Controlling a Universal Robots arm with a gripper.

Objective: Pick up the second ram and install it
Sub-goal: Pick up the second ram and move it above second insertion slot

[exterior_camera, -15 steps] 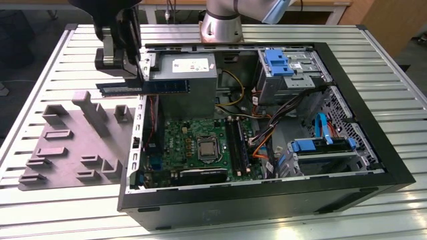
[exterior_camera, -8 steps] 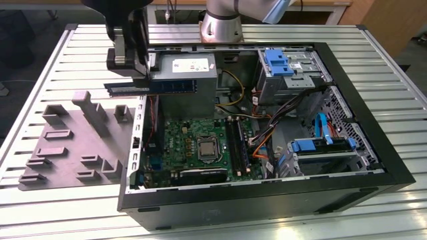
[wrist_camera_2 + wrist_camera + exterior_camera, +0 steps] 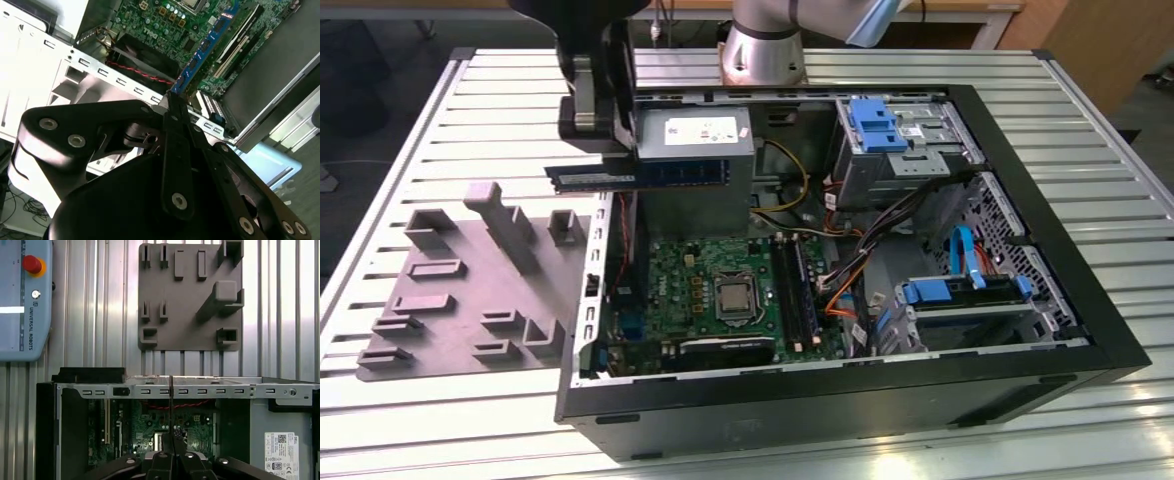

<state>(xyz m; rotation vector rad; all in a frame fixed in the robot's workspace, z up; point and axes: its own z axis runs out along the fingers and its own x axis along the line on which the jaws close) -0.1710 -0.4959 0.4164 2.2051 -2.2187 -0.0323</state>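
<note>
The second ram [image 3: 670,174], a long thin blue stick with dark chips, hangs level in the air over the open computer case's edge at the exterior view's left, in front of the grey power-supply box [image 3: 696,138]. My gripper [image 3: 611,160] is shut on it from above, near its middle. In the second wrist view the blue ram [image 3: 204,47] runs out from between the black fingers [image 3: 172,125] over the green motherboard [image 3: 165,22]. The first wrist view shows the ram [image 3: 171,405] edge-on above the case rail. The long black slots [image 3: 794,290] lie below.
The open black case [image 3: 854,410] lies on a slatted metal table [image 3: 440,410]. A grey holder plate [image 3: 467,290] with raised blocks sits at the exterior view's left of the case. Drive cages with blue clips [image 3: 887,125] and cables [image 3: 854,280] occupy the case's other side. A pendant [image 3: 25,300] rests on the table.
</note>
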